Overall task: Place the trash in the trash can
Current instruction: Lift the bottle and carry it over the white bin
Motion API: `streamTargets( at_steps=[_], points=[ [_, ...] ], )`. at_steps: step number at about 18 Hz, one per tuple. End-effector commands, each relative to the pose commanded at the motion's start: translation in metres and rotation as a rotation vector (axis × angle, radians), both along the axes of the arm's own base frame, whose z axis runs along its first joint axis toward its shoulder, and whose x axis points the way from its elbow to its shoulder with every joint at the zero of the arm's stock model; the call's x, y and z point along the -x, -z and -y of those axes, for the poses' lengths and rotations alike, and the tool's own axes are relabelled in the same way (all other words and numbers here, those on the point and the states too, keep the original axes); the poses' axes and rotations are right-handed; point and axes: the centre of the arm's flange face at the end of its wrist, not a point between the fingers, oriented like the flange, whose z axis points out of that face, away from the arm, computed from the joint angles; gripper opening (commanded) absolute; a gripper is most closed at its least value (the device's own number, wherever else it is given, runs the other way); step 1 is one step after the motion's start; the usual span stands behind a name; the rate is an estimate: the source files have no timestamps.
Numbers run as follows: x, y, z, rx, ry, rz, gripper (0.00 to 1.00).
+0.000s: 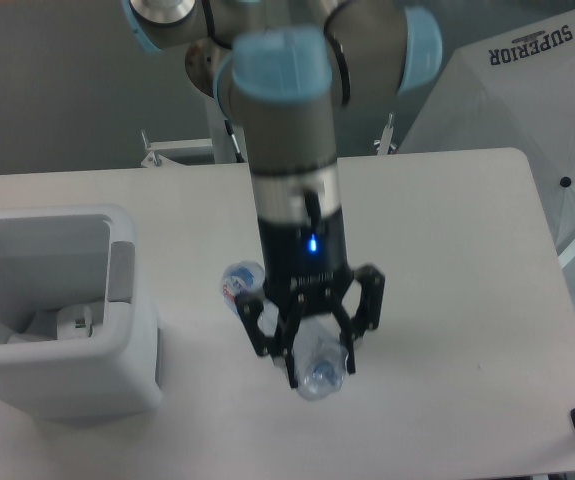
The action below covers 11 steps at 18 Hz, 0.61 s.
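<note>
The gripper (319, 362) sits low in the middle of the frame, its black fingers pinched around the bottle (297, 340), which hangs well above the table (467, 260). The bottle lies tilted across the jaws: its capped, clear end pokes out below the fingers toward the lower centre, and the labelled end shows to the upper left of the gripper, beside the wrist. Holding it near one end like this probably follows from how it lay on the table, and it leaves the long body free to swing, so the grip looks a little off balance. The bin (132, 330) stands at the left edge of the frame, open side up and well apart from the gripper. Inside it, low against the near wall, lies the carton (72, 322), so that half of the job appears done. What remains, as I judge it, is to carry the bottle left over the bin's thick rim and let go with the bottle clear of the wall, since its tilted length could catch the rim.
</note>
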Motion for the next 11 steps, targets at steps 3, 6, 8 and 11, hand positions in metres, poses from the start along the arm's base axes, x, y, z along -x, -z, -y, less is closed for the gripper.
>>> streamTargets(
  at_steps=[3,6,8,11],
  points=[
    [-0.014,-0.028,0.0,-0.038,0.018,-0.034,0.61],
    [-0.053,-0.037,-0.017,-0.052,0.08,-0.046,0.61],
    [-0.081,-0.039,-0.03,-0.056,0.126,-0.046,0.61],
    [-0.128,-0.037,-0.049,-0.058,0.201,-0.038,0.61]
  ],
)
